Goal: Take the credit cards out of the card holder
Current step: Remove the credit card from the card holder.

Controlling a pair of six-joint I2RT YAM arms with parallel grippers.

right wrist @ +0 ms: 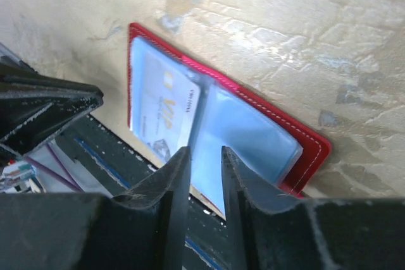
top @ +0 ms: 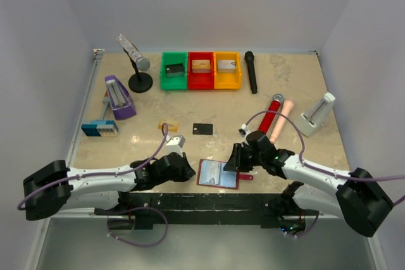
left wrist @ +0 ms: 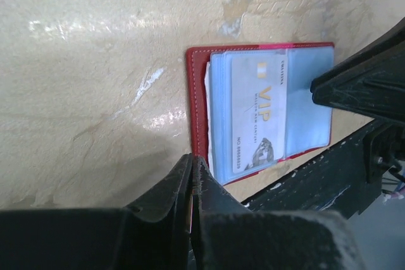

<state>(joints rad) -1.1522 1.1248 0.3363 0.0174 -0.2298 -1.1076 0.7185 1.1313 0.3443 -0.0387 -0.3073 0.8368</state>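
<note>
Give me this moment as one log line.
left gripper: shut, empty, beside card holder | right gripper: open over it | silver card: in pocket | gold card, black card: on table

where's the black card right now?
Top view: black card lies flat mid-table, right of the gold card, just beyond the open card holder.

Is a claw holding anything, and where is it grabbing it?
No, the left claw is shut and empty beside the red card holder. The right claw is open, holding nothing.
</note>
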